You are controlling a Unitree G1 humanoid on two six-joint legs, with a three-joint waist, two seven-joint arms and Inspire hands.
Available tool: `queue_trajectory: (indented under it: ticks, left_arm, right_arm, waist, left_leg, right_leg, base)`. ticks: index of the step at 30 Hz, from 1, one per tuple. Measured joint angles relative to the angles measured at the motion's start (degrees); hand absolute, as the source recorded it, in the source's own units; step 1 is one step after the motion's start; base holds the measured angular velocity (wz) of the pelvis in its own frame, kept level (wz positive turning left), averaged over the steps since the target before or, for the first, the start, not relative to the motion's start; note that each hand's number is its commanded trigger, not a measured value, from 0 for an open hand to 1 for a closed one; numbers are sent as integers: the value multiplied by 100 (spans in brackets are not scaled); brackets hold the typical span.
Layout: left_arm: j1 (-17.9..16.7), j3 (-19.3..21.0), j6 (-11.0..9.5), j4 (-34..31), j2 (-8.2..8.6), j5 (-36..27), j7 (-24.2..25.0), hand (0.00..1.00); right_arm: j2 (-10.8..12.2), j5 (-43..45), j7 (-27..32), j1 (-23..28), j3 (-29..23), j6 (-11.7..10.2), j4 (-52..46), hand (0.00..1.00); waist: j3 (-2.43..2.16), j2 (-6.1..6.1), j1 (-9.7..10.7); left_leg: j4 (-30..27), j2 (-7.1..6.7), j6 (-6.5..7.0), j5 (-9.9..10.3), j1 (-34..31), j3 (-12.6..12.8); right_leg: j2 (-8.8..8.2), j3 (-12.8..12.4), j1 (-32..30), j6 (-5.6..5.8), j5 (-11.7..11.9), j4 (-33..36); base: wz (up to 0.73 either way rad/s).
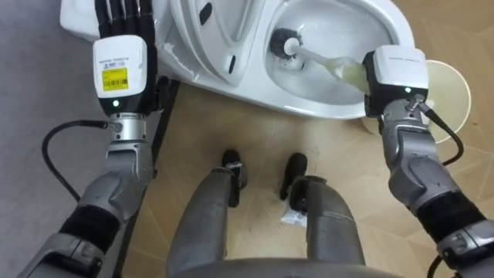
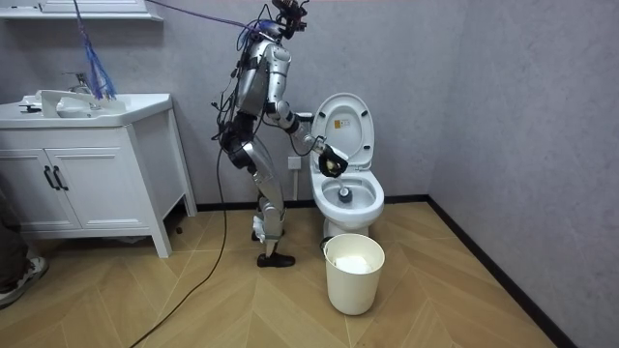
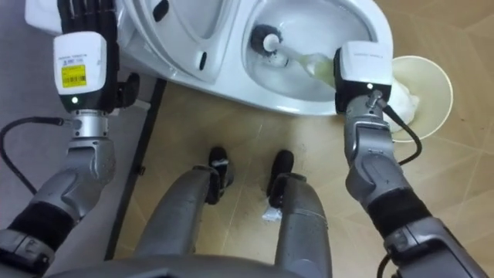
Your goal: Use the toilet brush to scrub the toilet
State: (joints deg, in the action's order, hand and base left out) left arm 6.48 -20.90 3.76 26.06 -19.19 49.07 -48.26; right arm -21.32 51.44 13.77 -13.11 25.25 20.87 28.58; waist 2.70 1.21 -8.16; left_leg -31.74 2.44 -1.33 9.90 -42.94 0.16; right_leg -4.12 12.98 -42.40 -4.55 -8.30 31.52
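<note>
Brush (image 1: 316, 60) is gripped by right hand (image 1: 395, 71), head down in toilet (image 1: 309, 96) bowl. Scrubbing is judged underway; rest of bowl and stowing are left. Left hand (image 1: 123, 35) is held straight-fingered beside toilet.

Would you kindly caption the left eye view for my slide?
Right hand holds the toilet brush in the toilet bowl; left hand hovers open beside the raised lid.
</note>
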Motion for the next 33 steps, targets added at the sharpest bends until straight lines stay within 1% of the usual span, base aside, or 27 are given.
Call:
queue_trajectory:
  ticks: [1,3,6,10,12,13,15,17,22,23,25,26,27,28,29,30,31,32,33]
  left_arm:
    - [-11,-2,1,0,0,-3,3,0]
    - [2,-3,10,1,1,-10,56,0]
    - [23,-2,-16,1,5,-8,102,0]
    - [44,17,-32,0,-1,7,104,0]
    - [49,26,-32,0,-3,3,88,0]
    - [55,25,-33,0,-2,6,86,0]
    - [102,18,-30,-4,27,-5,85,0]
    - [132,18,-19,-4,53,-3,85,0]
    - [117,-14,66,-9,63,-1,-27,0]
    - [100,-14,76,-6,61,3,-34,0]
    - [106,-21,85,-3,59,-8,-30,0]
    - [164,-72,87,71,60,-28,-26,0]
    - [243,-181,85,183,56,-113,-5,0]
    - [263,-215,86,220,57,-119,5,0]
    - [313,-263,60,279,55,-143,24,0]
    - [363,-315,21,334,34,-183,62,0]
    - [384,-341,5,352,21,-222,102,0]
    - [463,-405,-13,399,12,-229,140,0]
    - [550,-434,-42,441,11,-228,166,0]
  right_arm:
    - [21,-46,0,-37,0,-21,124,100]
    - [145,-167,2,-217,-2,-29,506,100]
    - [208,-150,2,-381,-6,-29,559,100]
    - [197,28,-24,-422,-5,-26,419,100]
    - [198,176,-170,-418,30,-2,141,100]
    - [198,252,-217,-418,43,12,74,100]
    - [190,500,-439,-409,51,101,-193,100]
    - [180,626,-520,-346,54,161,-307,100]
    - [176,715,-478,-302,65,188,-226,100]
    - [163,710,-419,-307,65,186,-76,100]
    - [161,680,-290,-356,79,140,337,100]
    - [156,527,-137,-458,135,48,783,100]
    - [153,267,6,-609,174,-24,1254,100]
    - [139,147,60,-697,185,-54,1466,100]
    - [92,-104,184,-909,225,-183,1882,100]
    - [20,-390,263,-1096,232,-331,2247,100]
    - [-2,-564,280,-1192,238,-397,2427,100]
    - [-59,-923,317,-1351,293,-520,2732,100]
    - [-102,-1238,366,-1457,293,-661,3006,100]
  waist:
    - [0,1,-18]
    - [10,22,-44]
    - [12,24,-57]
    - [12,25,-86]
    - [11,28,-89]
    - [11,29,-86]
    - [9,32,-70]
    - [7,35,-67]
    - [1,46,-69]
    - [2,52,-82]
    - [7,79,-101]
    - [18,119,-129]
    - [18,169,-172]
    - [18,192,-176]
    - [32,248,-173]
    - [40,258,-191]
    - [40,256,-197]
    - [41,257,-234]
    - [56,239,-271]
  left_leg:
    - [-6,-7,0,0,-1,-15]
    - [-80,-21,0,0,-49,-64]
    - [-105,-49,0,1,-77,-73]
    - [-127,-19,-22,-7,-174,-77]
    - [-172,29,-53,13,-202,-53]
    - [-174,34,-58,16,-198,-47]
    - [-165,43,-74,27,-186,-35]
    - [-158,51,-79,32,-185,-30]
    - [-147,80,-84,45,-189,-33]
    - [-148,79,-84,46,-188,-41]
    - [-153,74,-81,46,-187,-69]
    - [-156,68,-77,48,-163,-88]
    - [-161,46,-69,51,-133,-101]
    - [-161,23,-64,48,-128,-115]
    - [-169,-29,-44,40,-128,-121]
    - [-174,-83,-32,38,-131,-123]
    - [-173,-108,-29,37,-133,-125]
    - [-177,-137,-20,39,-147,-125]
    - [-180,-146,-9,34,-150,-119]
  right_leg:
    - [-6,15,4,1,-3,4]
    - [-46,94,0,-10,-30,37]
    - [-94,112,-51,-7,-84,128]
    - [-62,97,-155,-28,-73,134]
    - [19,45,-191,-67,-49,137]
    - [23,31,-191,-70,-49,142]
    - [34,-4,-204,-79,-55,160]
    - [46,-8,-203,-81,-56,152]
    - [69,15,-186,-92,-49,128]
    - [39,21,-174,-92,-49,119]
    - [26,65,-138,-88,-51,104]
    - [11,118,-94,-81,-57,103]
    - [-9,122,-58,-67,-76,116]
    - [-33,135,-57,-60,-87,128]
    - [-101,128,-74,-42,-129,177]
    - [-161,112,-115,-26,-166,262]
    - [-187,104,-138,-19,-182,303]
    - [-219,98,-171,-9,-202,349]
    - [-238,99,-177,-4,-212,376]
  base:
    - [13]
    - [13]
    - [6]
    - [-4]
    - [-15]
    - [-9]
    - [-2]
    - [-2]
    - [-1]
    - [5]
    - [10]
    - [13]
    - [12]
    - [15]
    - [16]
    - [16]
    - [11]
    - [7]
    - [10]
